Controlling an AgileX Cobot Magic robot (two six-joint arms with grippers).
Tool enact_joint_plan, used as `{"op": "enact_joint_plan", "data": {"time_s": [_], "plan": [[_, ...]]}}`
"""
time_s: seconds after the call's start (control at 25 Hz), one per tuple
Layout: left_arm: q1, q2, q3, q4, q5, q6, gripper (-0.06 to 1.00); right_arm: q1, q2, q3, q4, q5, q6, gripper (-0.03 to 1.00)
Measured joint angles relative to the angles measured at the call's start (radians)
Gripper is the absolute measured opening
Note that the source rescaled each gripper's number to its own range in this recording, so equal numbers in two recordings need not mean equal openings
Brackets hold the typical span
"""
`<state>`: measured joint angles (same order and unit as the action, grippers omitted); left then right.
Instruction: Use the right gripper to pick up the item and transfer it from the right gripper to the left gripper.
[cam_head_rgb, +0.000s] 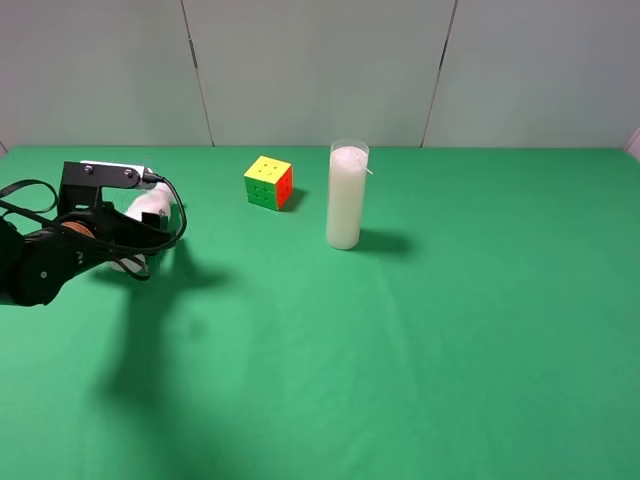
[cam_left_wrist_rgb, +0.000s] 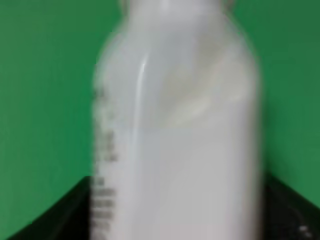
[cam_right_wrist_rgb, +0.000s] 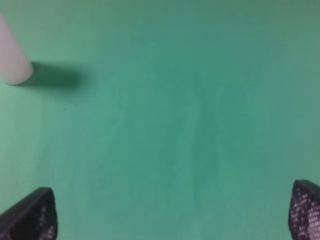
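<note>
Left gripper (cam_head_rgb: 140, 232) at 9 o'clock of green table (cam_head_rgb: 420, 350), fingers either side of small white bottle (cam_head_rgb: 150, 205); clamped or slack, cannot tell. Right gripper (cam_right_wrist_rgb: 172, 215) spread wide, empty. Judged: release stage, bottle already on left side. Next move calls for letting go of the bottle, clear of puzzle cube (cam_head_rgb: 268, 182) and candle (cam_head_rgb: 347, 195) toward 3 o'clock. Blurred label print seen in left wrist view only; cube in exterior view only, right gripper absent there.
</note>
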<state>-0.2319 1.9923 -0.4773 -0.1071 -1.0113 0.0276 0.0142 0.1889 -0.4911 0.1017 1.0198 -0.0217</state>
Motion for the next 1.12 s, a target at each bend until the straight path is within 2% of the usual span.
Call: {"op": "enact_joint_plan", "data": {"time_s": [0.12, 0.2, 0.28, 0.56, 0.76, 0.96, 1.12], "plan": [[0.000, 0.000, 0.000, 0.000, 0.000, 0.000, 0.77, 0.000, 0.000, 0.000, 0.000, 0.000, 0.000, 1.00], [0.000, 0.000, 0.000, 0.000, 0.000, 0.000, 0.87, 0.000, 0.000, 0.000, 0.000, 0.000, 0.000, 1.00], [0.000, 0.000, 0.000, 0.000, 0.000, 0.000, 0.92, 0.000, 0.000, 0.000, 0.000, 0.000, 0.000, 1.00], [0.000, -0.054, 0.000, -0.001, 0.017, -0.005, 0.94, 0.000, 0.000, 0.000, 0.000, 0.000, 0.000, 1.00], [0.000, -0.185, 0.002, -0.001, 0.105, 0.004, 0.94, 0.000, 0.000, 0.000, 0.000, 0.000, 0.000, 1.00], [0.000, -0.352, 0.002, 0.000, 0.248, 0.010, 0.94, 0.000, 0.000, 0.000, 0.000, 0.000, 0.000, 1.00], [0.000, -0.518, -0.052, 0.000, 0.482, 0.027, 0.94, 0.000, 0.000, 0.000, 0.000, 0.000, 0.000, 1.00]]}}
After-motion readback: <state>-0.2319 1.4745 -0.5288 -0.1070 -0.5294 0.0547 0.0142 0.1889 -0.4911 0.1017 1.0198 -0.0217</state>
